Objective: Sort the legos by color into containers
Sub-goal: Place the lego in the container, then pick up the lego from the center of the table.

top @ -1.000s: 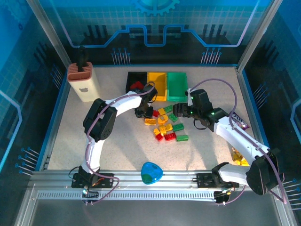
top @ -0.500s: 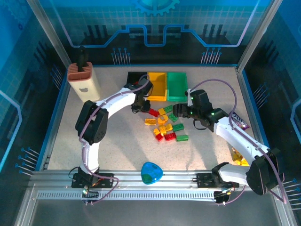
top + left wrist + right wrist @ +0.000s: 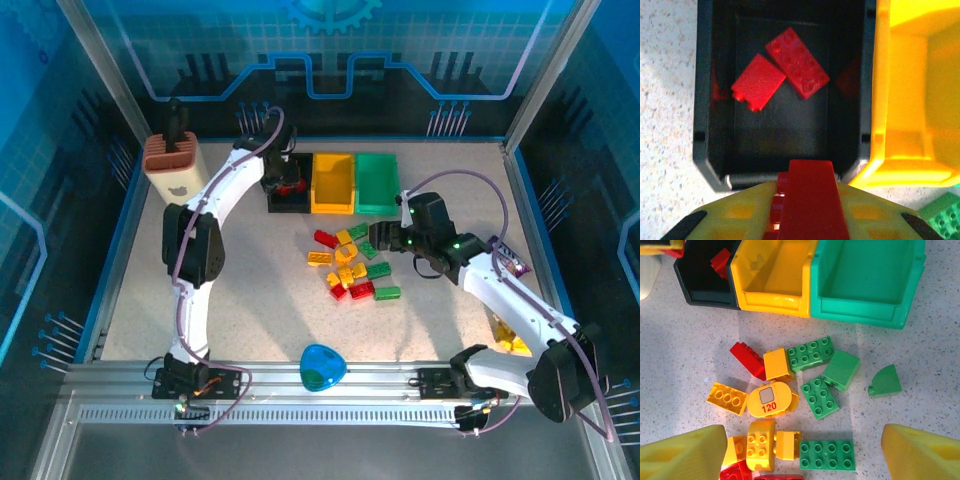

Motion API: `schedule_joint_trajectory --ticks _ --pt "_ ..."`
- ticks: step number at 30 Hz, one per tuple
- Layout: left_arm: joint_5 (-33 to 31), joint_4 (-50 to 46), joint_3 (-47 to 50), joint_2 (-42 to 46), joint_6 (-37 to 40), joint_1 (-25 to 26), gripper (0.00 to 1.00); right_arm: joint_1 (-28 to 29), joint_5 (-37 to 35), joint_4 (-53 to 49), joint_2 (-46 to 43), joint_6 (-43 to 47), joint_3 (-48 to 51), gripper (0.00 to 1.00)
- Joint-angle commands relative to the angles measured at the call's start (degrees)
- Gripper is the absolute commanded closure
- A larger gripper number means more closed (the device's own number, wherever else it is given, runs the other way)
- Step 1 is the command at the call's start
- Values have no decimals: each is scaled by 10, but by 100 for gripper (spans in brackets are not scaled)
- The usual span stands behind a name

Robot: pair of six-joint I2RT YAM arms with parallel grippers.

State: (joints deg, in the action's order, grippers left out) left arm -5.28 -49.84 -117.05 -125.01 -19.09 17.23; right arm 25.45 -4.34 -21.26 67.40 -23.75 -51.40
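My left end effector, clenched on a red brick, hangs over the inside of the black bin. Dropped here, I judge, the brick could clip the rim or hop into the yellow bin at 3 o'clock. My right end effector, released, hovers above loose legos on the desk. A cream block stands at 9 o'clock.

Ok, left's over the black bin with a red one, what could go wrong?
The red brick in the left fingers hangs over the inside of the black bin; released here, it may clip the rim and land outside. Under the open right fingers, a green brick touches a yellow brick; a grab could catch both.
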Motion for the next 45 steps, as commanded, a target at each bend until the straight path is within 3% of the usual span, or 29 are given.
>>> schedule_joint_trajectory --ticks 1,2,3,4,5,8,17,25,45 --pt "-6 -60 -74 -50 16 -6 73 2 5 -3 -15 3 7 19" --pt "-7 -71 -96 -62 16 -7 64 3 6 -4 -16 1 7 19" --pt "-9 -85 -125 -76 17 -7 43 4 6 -4 -18 2 7 19" --pt "-11 -101 -150 -86 15 -7 35 5 6 -6 -18 3 7 19" --pt "-10 -109 -162 -87 14 -7 33 6 6 -8 -21 4 7 19" --pt "-4 -87 -137 -49 6 -5 32 8 3 -12 -26 7 7 19" --pt "22 78 164 189 -26 3 31 34 15 -17 0 45 -4 17" --pt "38 163 399 349 -54 7 33 76 45 -53 111 122 -89 17" --pt "17 186 670 605 -104 7 34 112 58 -153 435 247 -363 22"
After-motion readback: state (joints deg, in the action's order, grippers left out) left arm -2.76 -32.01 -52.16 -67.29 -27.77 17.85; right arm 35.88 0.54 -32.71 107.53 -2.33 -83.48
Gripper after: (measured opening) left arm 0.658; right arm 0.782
